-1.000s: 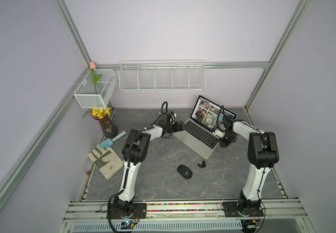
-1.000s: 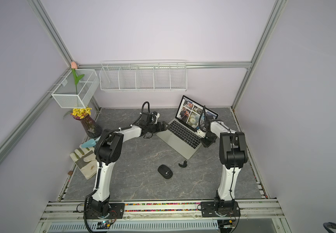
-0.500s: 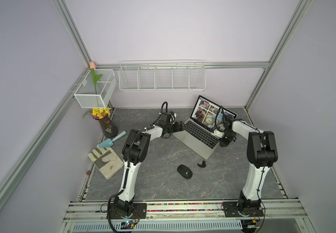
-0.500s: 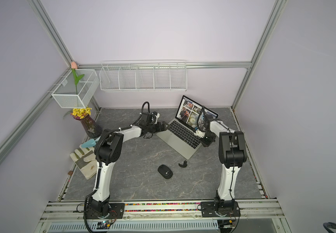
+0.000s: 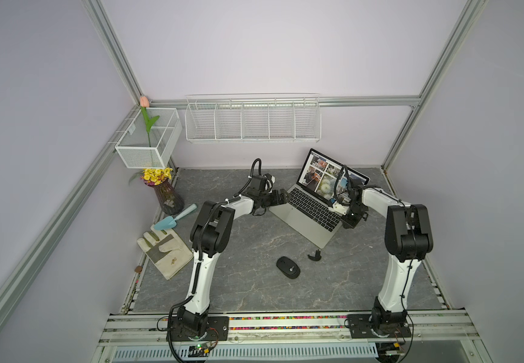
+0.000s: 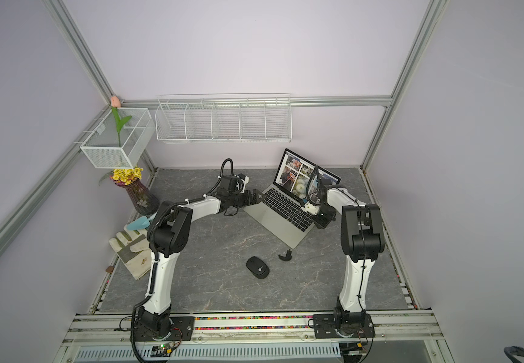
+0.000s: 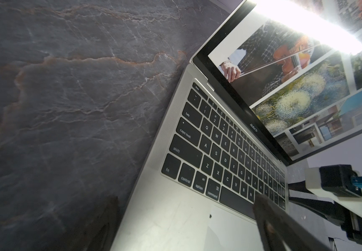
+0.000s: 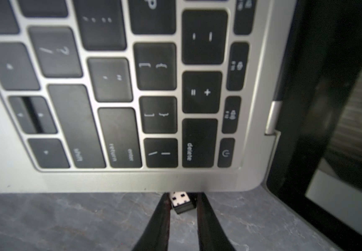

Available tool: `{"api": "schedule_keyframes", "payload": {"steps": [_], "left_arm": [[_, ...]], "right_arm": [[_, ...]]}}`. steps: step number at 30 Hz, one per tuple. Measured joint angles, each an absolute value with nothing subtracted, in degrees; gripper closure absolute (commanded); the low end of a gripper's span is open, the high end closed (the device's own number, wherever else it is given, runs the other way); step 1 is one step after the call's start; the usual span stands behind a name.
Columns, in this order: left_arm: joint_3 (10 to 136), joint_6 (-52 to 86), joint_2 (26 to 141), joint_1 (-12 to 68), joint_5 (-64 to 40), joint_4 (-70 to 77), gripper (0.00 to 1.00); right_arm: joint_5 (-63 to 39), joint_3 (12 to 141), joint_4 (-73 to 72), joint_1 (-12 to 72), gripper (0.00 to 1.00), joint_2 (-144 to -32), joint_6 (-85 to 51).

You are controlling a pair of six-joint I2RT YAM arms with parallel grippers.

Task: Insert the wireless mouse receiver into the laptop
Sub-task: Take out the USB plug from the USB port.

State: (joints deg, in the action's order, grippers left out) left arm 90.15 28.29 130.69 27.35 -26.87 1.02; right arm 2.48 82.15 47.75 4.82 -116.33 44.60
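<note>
The laptop stands open at the back right, its screen showing photos. In the right wrist view the wireless mouse receiver, a tiny black stub with a silver plug, sits slightly tilted with its plug tip against the laptop's right side edge, below the delete key. My right gripper is closing on the stub, one finger on each side. My left gripper is open, straddling the laptop's left front corner, one finger over the keyboard and one over the table.
A black oval mouse and a small curved black cover piece lie in front of the laptop. A work glove, a blue trowel and a vase of yellow flowers sit at the left. Wire baskets hang on the back wall.
The right gripper's fingers have drawn closer together around the receiver. Both arms have hardly moved.
</note>
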Motion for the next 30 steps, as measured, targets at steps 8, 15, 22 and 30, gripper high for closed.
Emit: {"api": "schedule_keyframes", "payload": {"steps": [8, 15, 22, 30], "left_arm": [[90.1, 28.3, 130.7, 27.3, -26.9, 1.0, 0.01], [90.1, 28.3, 130.7, 27.3, -26.9, 1.0, 0.01], [90.1, 28.3, 130.7, 27.3, -27.0, 1.0, 0.01], [90.6, 28.3, 130.7, 27.3, -26.9, 0.1, 0.01]], "right_arm": [[2.2, 81.8, 47.3, 4.9, 0.82, -116.0, 45.1], [2.0, 80.8, 47.3, 5.0, 0.85, -115.2, 45.0], [2.1, 76.9, 47.2, 4.6, 0.87, -112.5, 44.6], [1.4, 74.4, 45.9, 3.6, 0.90, -110.7, 44.5]]}}
